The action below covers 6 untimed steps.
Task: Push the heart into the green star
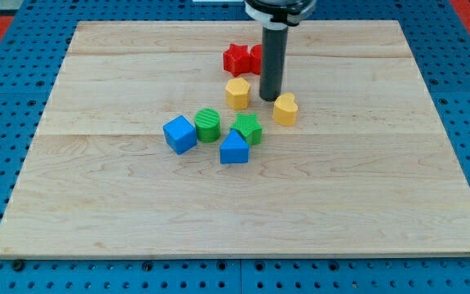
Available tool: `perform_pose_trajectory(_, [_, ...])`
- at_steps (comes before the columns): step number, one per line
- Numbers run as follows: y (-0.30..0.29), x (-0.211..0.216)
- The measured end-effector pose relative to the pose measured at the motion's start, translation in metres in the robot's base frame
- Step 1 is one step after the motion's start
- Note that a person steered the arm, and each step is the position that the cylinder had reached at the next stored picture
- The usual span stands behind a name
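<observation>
Since my tip (269,99), a bare rod with no pincer to open or close, sits just upper-left of the yellow heart (285,109), it looks staged behind it, green star (249,128) lying lower-left near frame centre.

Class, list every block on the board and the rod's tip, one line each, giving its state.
my tip: down between both yellow blocks
yellow heart: right of tip
yellow hexagon: left of tip
green star: touching blue triangle
green cylinder: beside blue cube
red blocks: partly behind rod
</observation>
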<state>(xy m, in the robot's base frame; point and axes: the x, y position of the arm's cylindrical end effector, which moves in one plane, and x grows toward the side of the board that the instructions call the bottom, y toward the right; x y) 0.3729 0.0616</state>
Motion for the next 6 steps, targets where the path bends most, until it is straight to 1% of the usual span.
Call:
perform_pose_trajectory(1, [0.033,-0.024])
perform_pose_trajectory(2, [0.078,0.007])
perform_pose_trajectory(3, [0.032,0.025])
perform_pose_trajectory(4, [-0.019,0.018])
perform_pose_trajectory(5, [0.014,-0.004])
perform_pose_trajectory(6, [-0.006,-0.032])
